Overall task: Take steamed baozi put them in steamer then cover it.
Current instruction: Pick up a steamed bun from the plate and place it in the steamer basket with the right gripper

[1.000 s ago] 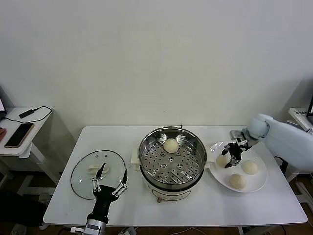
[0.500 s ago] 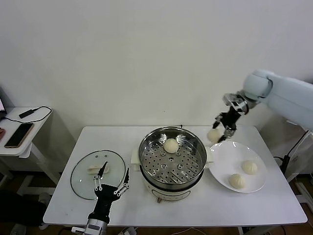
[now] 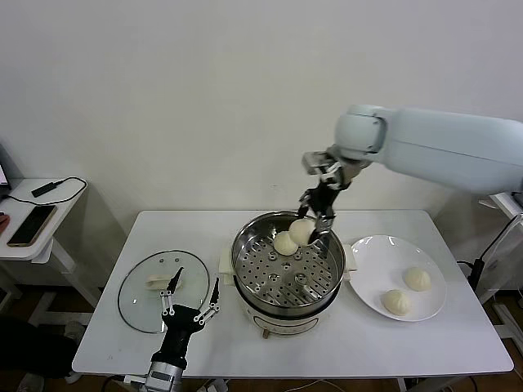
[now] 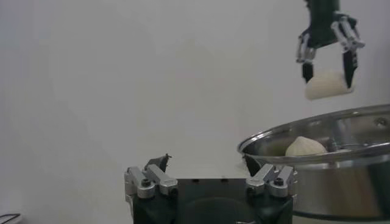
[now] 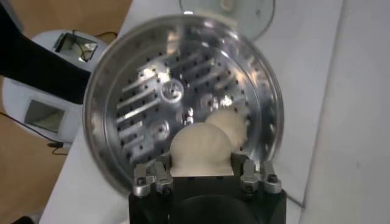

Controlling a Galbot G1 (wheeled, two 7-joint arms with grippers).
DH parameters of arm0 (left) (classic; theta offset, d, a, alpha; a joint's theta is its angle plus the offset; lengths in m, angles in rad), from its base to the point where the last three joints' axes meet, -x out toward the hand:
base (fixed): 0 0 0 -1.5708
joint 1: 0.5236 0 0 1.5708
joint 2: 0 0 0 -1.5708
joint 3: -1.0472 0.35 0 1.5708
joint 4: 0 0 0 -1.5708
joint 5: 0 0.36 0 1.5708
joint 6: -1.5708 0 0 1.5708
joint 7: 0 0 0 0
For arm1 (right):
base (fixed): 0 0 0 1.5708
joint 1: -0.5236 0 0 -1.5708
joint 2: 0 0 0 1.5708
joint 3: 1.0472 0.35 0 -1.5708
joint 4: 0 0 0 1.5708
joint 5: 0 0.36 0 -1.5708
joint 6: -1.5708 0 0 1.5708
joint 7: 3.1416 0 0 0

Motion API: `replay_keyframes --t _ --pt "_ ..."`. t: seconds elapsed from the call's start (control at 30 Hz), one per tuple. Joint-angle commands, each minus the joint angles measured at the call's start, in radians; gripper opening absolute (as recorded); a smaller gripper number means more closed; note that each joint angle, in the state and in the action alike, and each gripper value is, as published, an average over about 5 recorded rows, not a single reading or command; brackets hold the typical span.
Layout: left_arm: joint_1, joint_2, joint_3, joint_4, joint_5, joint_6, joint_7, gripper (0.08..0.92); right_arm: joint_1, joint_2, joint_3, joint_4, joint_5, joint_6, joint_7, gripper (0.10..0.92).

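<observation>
Baozi (image 3: 303, 231) between right gripper (image 3: 315, 228) jaws.

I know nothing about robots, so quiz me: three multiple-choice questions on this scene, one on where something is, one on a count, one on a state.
1. Where is the bun held by the right end effector?
A. above the steamer
B. on the glass cover
C. on the side table

2. How many buns lie on the white plate?
A. none
B. two
C. four

3. How is the left end effector?
A. closed on the cover
B. holding a bun
C. open and empty

Answers:
1. A: the held bun hangs over the steamer, near one bun already inside.
2. B: two buns sit on it.
3. C: its fingers are spread beside the cover, gripping nothing.
</observation>
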State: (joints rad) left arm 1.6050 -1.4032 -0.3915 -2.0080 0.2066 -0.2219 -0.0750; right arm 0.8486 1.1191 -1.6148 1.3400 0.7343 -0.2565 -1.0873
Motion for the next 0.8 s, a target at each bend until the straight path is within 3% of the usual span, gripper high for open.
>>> replay_keyframes --t 0.03,0.6,0.8 --pt "-0.004 0.001 0.0 0.003 -0.002 0.0 0.0 0.823 -0.02 0.177 -0.048 0.013 0.069 -0.05 0.088 0.664" --pt "-0.009 0.008 -0.015 0.004 -0.011 0.0 -0.003 0.823 -0.146 0.239 -0.033 -0.051 0.018 -0.068 0.165 0.671" --pt "-0.009 0.008 -0.019 0.003 -0.011 0.0 -0.004 0.823 -0.169 0.237 -0.031 -0.056 0.004 -0.068 0.179 0.72"
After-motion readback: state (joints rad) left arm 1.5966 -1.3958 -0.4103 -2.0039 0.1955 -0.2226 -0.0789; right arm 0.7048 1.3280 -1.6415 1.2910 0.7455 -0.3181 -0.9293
